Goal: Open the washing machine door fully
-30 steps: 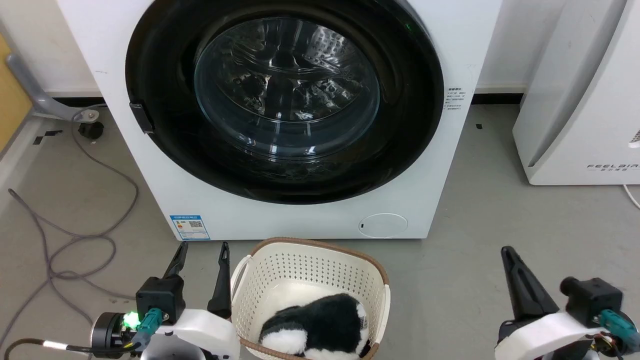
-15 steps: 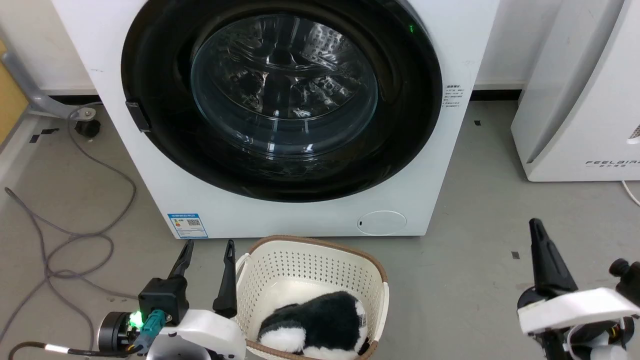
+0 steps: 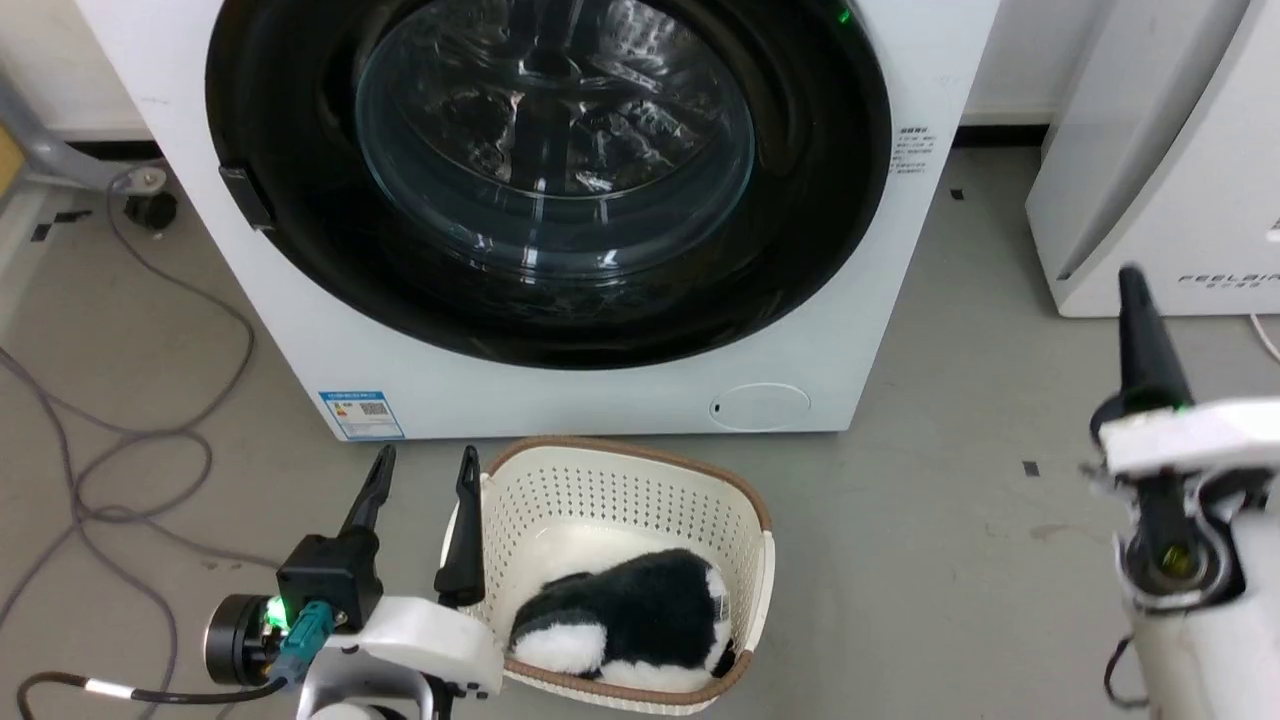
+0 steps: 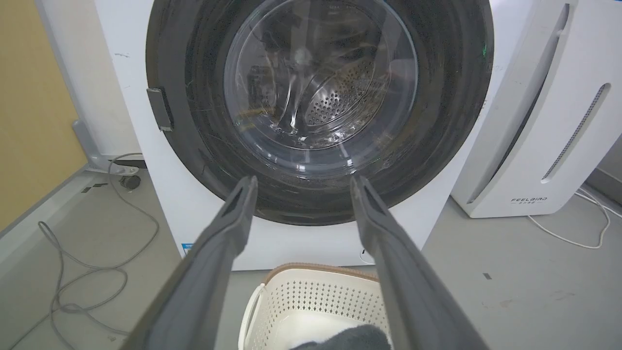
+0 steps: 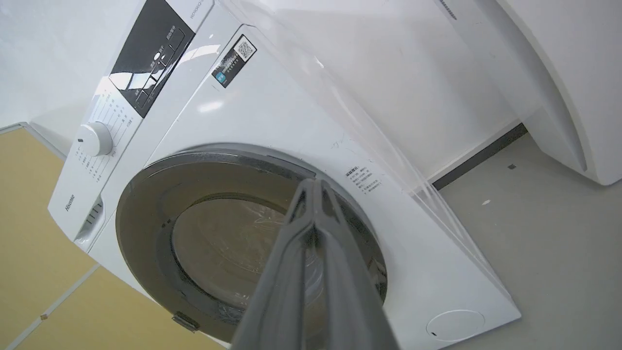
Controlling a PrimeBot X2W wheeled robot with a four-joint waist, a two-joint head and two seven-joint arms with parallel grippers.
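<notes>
Washing machine door (image 3: 560,180) sits flush in the front of the washing machine (image 3: 600,405), side tab (image 3: 245,195) on the left rim; it appears latched, though the seam is hard to read. Left end effector (image 3: 427,458) is low at the left, fingers spread, empty, pointing at the machine base; its inner finger is just beside the rim of the white basket (image 3: 620,455) holding a black-and-white plush toy (image 3: 640,620). Right end effector (image 5: 311,184) is raised at the right, fingers pressed together on nothing, well apart from the door

glossy black door (image 3: 300,250), white machine (image 3: 300,360)
</notes>
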